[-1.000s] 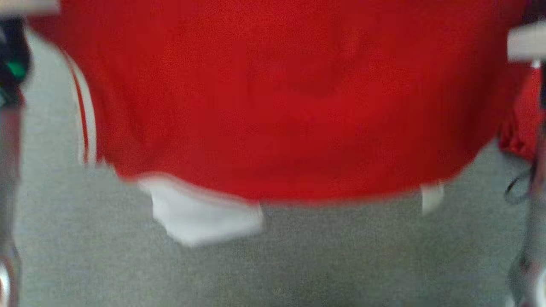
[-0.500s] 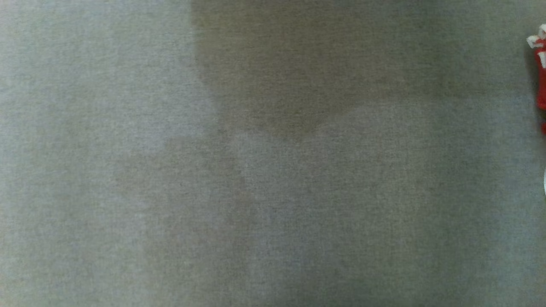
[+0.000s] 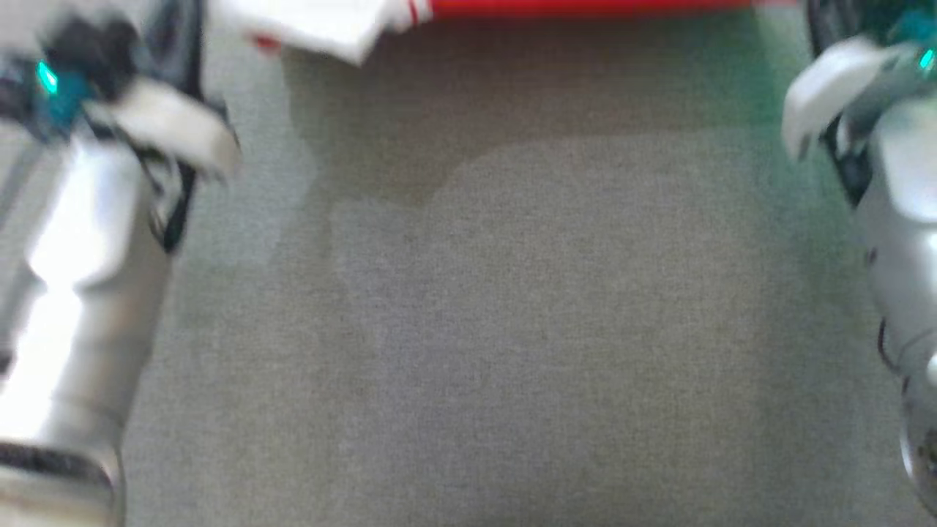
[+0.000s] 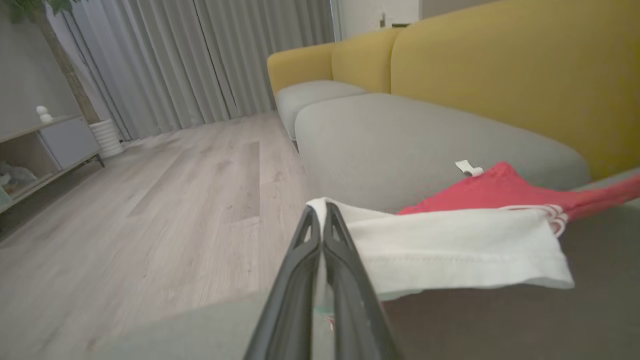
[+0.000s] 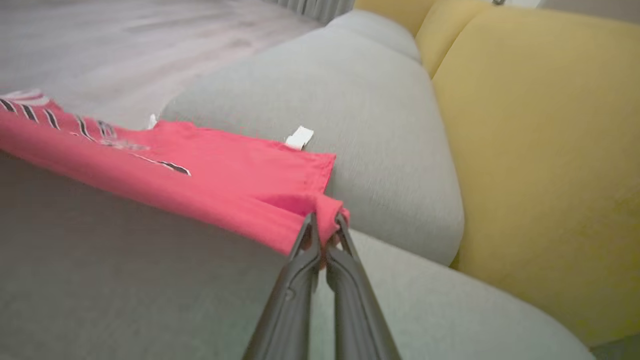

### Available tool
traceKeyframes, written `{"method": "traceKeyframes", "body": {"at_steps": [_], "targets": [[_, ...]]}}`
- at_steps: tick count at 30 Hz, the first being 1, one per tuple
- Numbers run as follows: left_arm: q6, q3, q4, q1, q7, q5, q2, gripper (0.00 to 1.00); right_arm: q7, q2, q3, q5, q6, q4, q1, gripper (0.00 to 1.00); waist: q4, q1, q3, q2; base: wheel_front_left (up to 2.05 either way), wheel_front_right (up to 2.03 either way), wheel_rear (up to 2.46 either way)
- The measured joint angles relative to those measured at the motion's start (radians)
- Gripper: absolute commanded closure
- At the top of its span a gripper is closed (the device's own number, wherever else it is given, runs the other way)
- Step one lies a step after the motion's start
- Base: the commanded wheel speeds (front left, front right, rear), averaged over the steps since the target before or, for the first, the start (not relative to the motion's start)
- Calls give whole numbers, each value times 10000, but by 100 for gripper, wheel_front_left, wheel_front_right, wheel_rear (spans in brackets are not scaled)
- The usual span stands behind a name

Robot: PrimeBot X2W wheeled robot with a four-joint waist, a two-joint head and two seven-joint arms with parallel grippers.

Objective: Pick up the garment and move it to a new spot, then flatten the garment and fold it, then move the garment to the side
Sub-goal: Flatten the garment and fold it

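Inspected a red jersey garment with a white sleeve and striped trim (image 4: 500,192), held stretched in the air above a grey fabric sofa seat cushion (image 3: 512,329). Found the left gripper (image 4: 320,212) pressed together on the corner of the white sleeve, cloth trailing off to the right of the fingers in the left wrist view. Found the right gripper (image 5: 325,225) likewise pinched tight on a bunched red corner, cloth running off to the left in the right wrist view.

Placed the garment, on that evidence, between the two grippers, long axis crosswise from one to the other, neither arm the nearer. Noted in the head view a strip of red and white cloth along the top edge, ahead of the pale left forearm (image 3: 80,278) and the pale right forearm (image 3: 904,219).

Noted the far hem, with a small white label (image 5: 300,137), reaching toward a neighbouring grey cushion (image 5: 350,85); could not tell whether touching. Noted a yellow upholstered backrest (image 5: 540,150) along one side.

Judged the lowering of the garment onto the cushion as the step in hand. Judged the lowering to require both arms descending level, spread kept, to lay the cloth flat.
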Motion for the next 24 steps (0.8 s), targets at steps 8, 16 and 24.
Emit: {"method": "traceKeyframes", "body": {"at_steps": [8,16,24], "targets": [[-79,-1718,-922,2121,341,-376,771,100,593,-10,1891,1298,0,1350,654,100,62,-1,-942,0,0,0,0],[-79,-3033,-2763,3548,1728,-1517,2004,100,1452,-63,3814,3068,0,1427,1501,100,83,-2,-1807,0,0,0,0],[-77,-3444,-5154,4999,3292,-2894,3392,100,3196,-1371,6309,6307,0,-1032,2953,100,89,0,-2664,0,0,0,0]]}}
